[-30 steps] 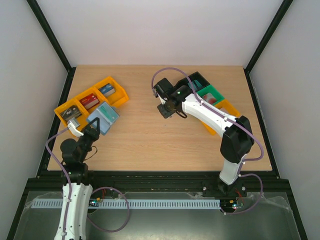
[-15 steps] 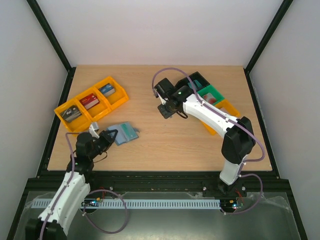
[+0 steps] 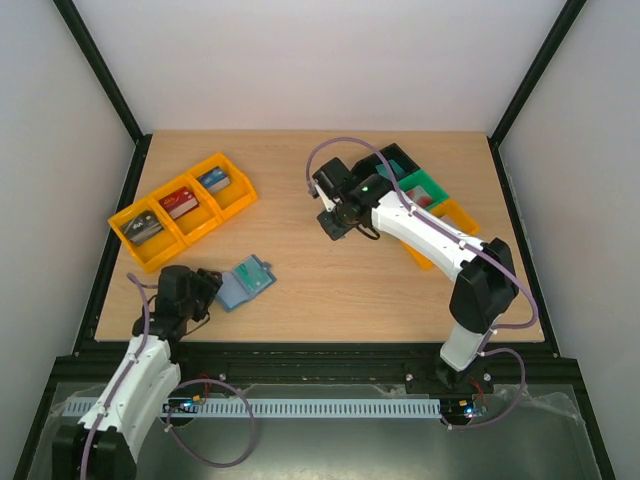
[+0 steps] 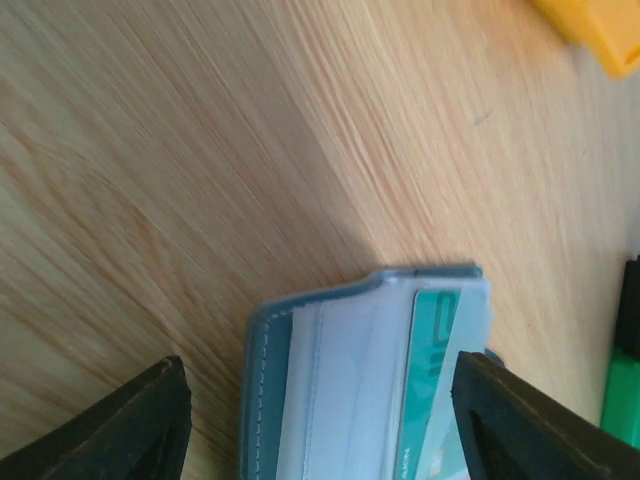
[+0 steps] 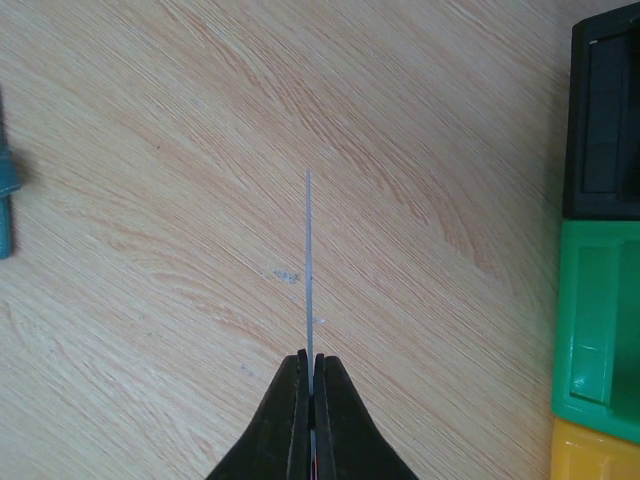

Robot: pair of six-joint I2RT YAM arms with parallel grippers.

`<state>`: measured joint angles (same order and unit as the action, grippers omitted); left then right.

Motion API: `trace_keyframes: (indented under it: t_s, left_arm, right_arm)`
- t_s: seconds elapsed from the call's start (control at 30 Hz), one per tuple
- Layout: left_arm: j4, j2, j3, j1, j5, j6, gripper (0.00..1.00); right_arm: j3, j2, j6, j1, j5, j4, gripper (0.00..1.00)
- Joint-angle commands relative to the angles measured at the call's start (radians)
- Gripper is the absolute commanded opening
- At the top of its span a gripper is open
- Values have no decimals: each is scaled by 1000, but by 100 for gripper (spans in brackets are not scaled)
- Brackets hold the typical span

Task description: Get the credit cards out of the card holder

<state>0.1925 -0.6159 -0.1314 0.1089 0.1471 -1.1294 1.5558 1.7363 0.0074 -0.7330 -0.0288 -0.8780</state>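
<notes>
The card holder [image 3: 246,282] lies open on the table near the front left, pale blue inside with a darker stitched rim. In the left wrist view the card holder [image 4: 330,390] shows a teal credit card [image 4: 435,375] tucked in its pocket. My left gripper [image 3: 204,288] is open, and its two fingers stand either side of the holder, apart from it. My right gripper [image 3: 331,222] hovers over the middle of the table. The right gripper [image 5: 311,365] is shut on a thin credit card [image 5: 309,270] that shows edge-on.
A row of orange trays [image 3: 213,199] with red, blue and grey card holders sits at the back left. Black [image 3: 398,158], green [image 3: 428,186] and orange [image 3: 458,214] trays stand at the right, partly under the right arm. The table's front edge is close to the holder.
The left arm drew the card holder away from the orange trays toward the front edge, laid it on the table and opened its jaws. The right arm barely moved.
</notes>
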Motion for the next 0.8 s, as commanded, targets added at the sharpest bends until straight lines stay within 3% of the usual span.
trace_keyframes:
  t_s: [0.0, 0.13, 0.17, 0.27, 0.4, 0.47, 0.53, 0.7, 0.77]
  left_arm:
    - [244, 65, -107, -41, -83, 29, 78]
    - [342, 133, -244, -92, -119, 100, 93]
    - [327, 159, -278, -104, -114, 124, 99]
    - [158, 226, -351, -118, -25, 257, 99]
    - [-333, 337, -328, -117, 396, 598, 99]
    - [-432, 344, -330, -115, 658, 767, 97]
    - [-332, 317, -380, -106, 849, 956, 94]
    - [141, 249, -493, -24, 907, 1468, 83]
    - [195, 226, -510, 15, 893, 1505, 75]
  right_arm:
    - [18, -42, -1, 1, -15, -8, 2]
    - [36, -55, -10, 3, -31, -15, 2]
    - [50, -58, -16, 2, -42, -18, 2]
    - [62, -89, -53, 1, -149, -7, 2]
    - [32, -167, -161, -39, -411, 35, 2]
    - [20, -195, -229, -81, -510, 38, 2]
    - [13, -209, -282, -120, -590, 30, 2]
    - [35, -194, -366, -182, -746, 4, 2]
    - [73, -171, -378, -220, -743, -19, 2]
